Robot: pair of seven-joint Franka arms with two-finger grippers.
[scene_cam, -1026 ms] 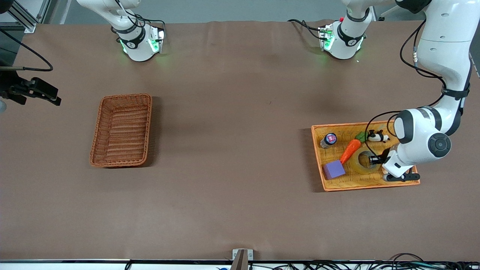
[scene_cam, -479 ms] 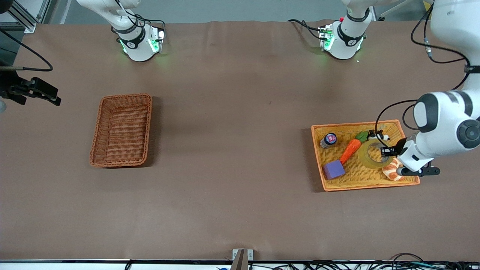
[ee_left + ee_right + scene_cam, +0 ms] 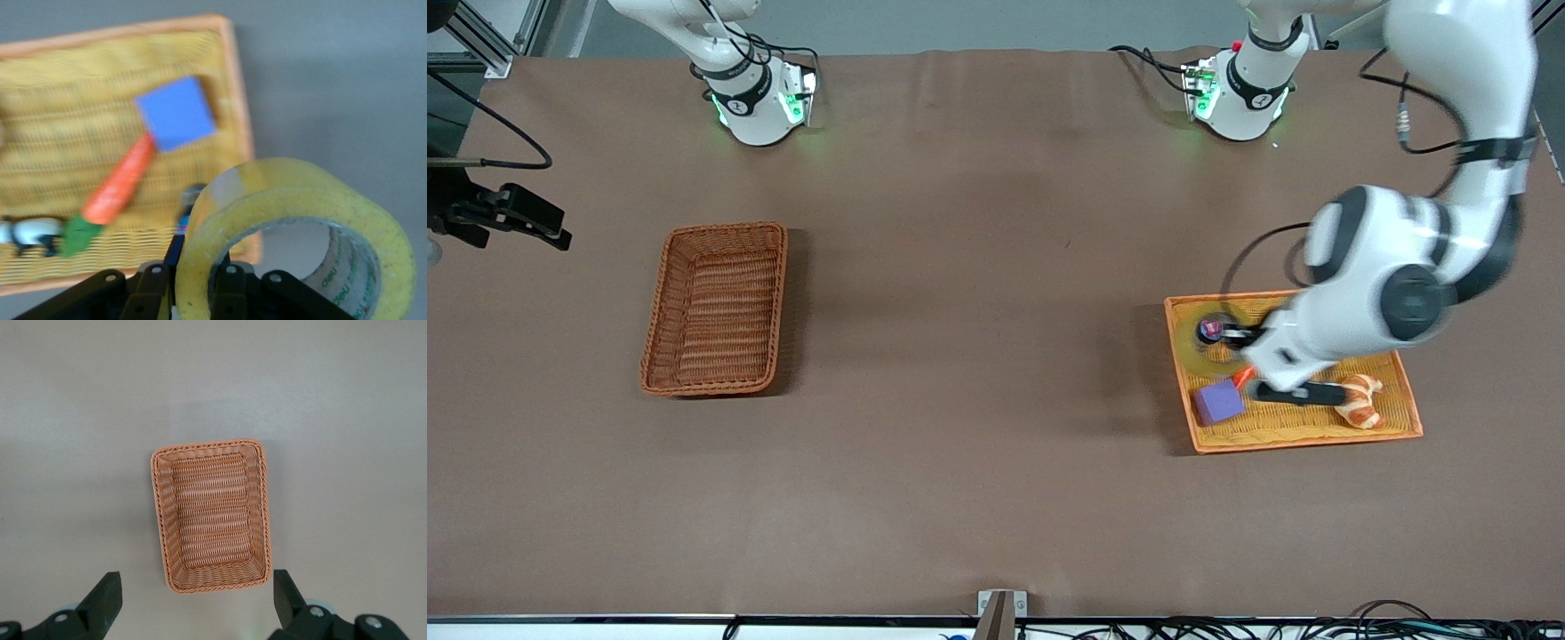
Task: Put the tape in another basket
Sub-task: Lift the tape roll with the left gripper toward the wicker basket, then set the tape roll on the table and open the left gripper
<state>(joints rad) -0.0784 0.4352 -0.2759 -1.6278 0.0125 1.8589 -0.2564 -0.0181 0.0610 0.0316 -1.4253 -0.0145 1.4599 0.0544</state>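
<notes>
The tape (image 3: 293,193), a thick yellowish roll, hangs in the air over the yellow tray (image 3: 1280,444), with my left gripper (image 3: 200,267) shut on its wall, one finger inside the ring and one outside. In the front view the tape (image 3: 1187,345) is a blurred ring over the tray's end toward the right arm, with the left gripper (image 3: 1232,336) beside it. The reddish-brown wicker basket (image 3: 716,307) stands empty toward the right arm's end of the table. My right gripper (image 3: 195,580) hangs open high above that basket (image 3: 212,513), holding nothing.
In the yellow tray (image 3: 240,100) lie a purple cube (image 3: 1218,402), an orange carrot (image 3: 120,180), a small bottle (image 3: 1209,331), a croissant (image 3: 1359,400) and a black-and-white toy (image 3: 30,235). Bare brown table lies between tray and basket.
The left gripper has lifted the tape off the tray floor and carried it toward the right arm's end, over the bottle. The croissant now shows. The right arm has not moved.
</notes>
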